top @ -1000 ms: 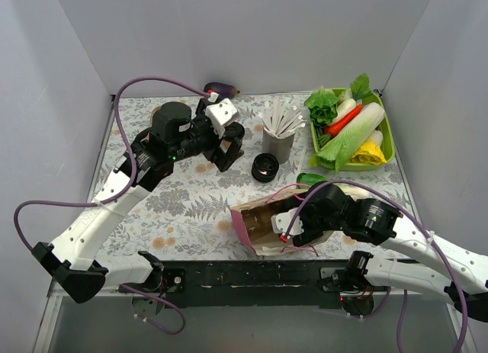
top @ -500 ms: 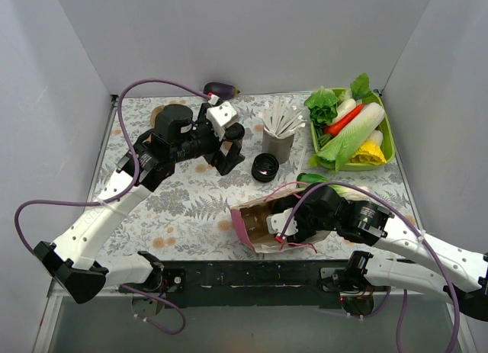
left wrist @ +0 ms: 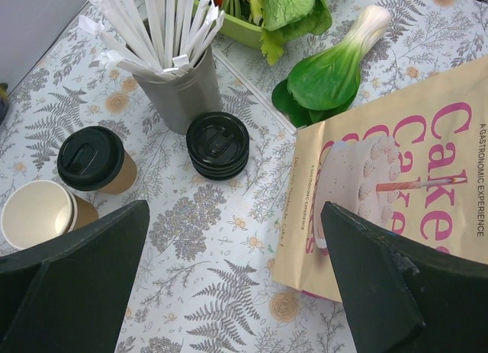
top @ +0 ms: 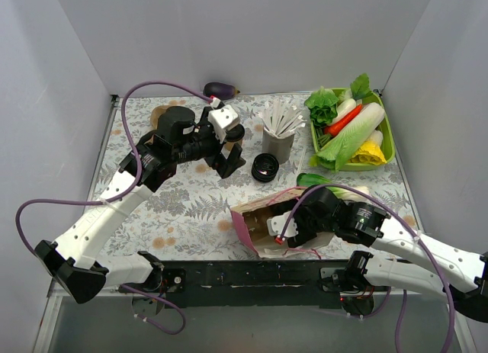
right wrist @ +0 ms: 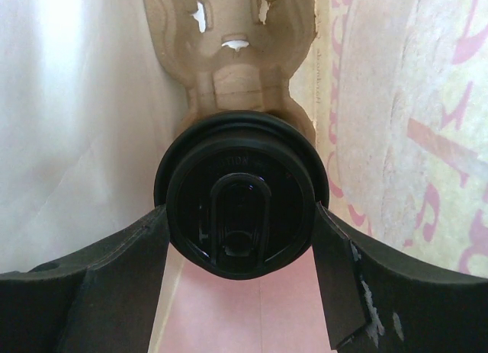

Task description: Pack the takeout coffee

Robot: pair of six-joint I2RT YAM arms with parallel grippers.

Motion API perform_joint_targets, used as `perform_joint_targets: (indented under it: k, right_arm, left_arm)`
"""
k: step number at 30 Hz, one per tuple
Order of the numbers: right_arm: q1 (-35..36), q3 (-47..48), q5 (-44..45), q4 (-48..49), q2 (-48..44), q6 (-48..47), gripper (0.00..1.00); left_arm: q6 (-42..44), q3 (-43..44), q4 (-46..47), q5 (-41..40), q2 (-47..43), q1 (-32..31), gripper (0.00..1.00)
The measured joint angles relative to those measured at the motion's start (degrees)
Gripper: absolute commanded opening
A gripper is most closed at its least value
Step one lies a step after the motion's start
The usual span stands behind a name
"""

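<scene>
Jaws of the right gripper [right wrist: 242, 216] are pinched on the takeout coffee [right wrist: 240, 189], which is held inside the paper bag [top: 255, 225] at 6 o'clock on the table [top: 183, 208]. Left gripper [left wrist: 235, 212] jaws are spread wide toward 11 o'clock.

Looking like robot lab test booth — plain grey walls [top: 229, 33] closing in small table under floral cloth [top: 183, 208], left arm [top: 99, 216] and right arm [top: 427, 246] sitting bolted on black rail [top: 252, 277], purple cable [top: 162, 84] looping loose — vegetables [top: 354, 136] filling green tray [top: 390, 132].
</scene>
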Motion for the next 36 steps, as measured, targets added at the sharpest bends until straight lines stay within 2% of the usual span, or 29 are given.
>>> perform_joint_targets:
  k: [7, 18, 27, 36]
  right_arm:
    - [-2.58, -0.46, -2.12, 0.31, 0.09, -0.39, 0.01]
    - [-10.75, -0.57, -8.20, 2.67, 2.89, -4.98, 0.01]
    - [-13.35, -0.37, -11.69, 3.17, 4.37, -8.04, 0.01]
    - [-17.97, 3.21, -16.39, 2.58, 10.27, -9.92, 0.01]
  left_arm:
    - [-0.17, -0.52, 0.00, 0.46, 0.02, 0.04, 0.98]
    - [-0.24, -0.74, 0.02, 0.70, 0.83, 0.46, 0.98]
    - [-0.61, -0.79, 0.00, 1.90, 1.25, 1.60, 0.98]
    - [-1.22, -0.79, -0.59, 5.05, 5.11, 4.20, 0.98]
